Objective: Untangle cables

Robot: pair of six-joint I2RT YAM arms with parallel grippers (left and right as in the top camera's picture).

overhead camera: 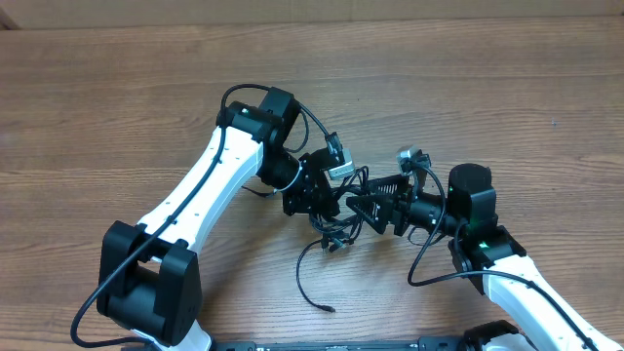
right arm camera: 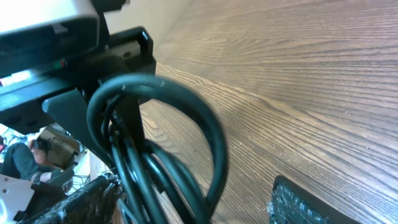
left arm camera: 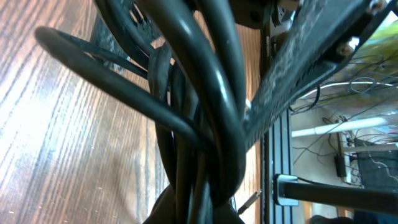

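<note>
The largest hazard is the 2 arms themselves: the left arm and right arm meet nose to nose near the middle of the wooden surface, so a pull across each other could knock the wrists together.

Next come the cables, bunched in a small tangle right where the jaws meet, with 1 loose tail trailing toward the near edge and ending in a plug. If both sides drag on the same strands, the knot would likely cinch tighter. A slack loop could also snag on a finger.

The left jaws are closed right down, with cable strands pinched against the pad. The right jaws stand wide, with that loop between the pads and seemingly unclamped.
</note>
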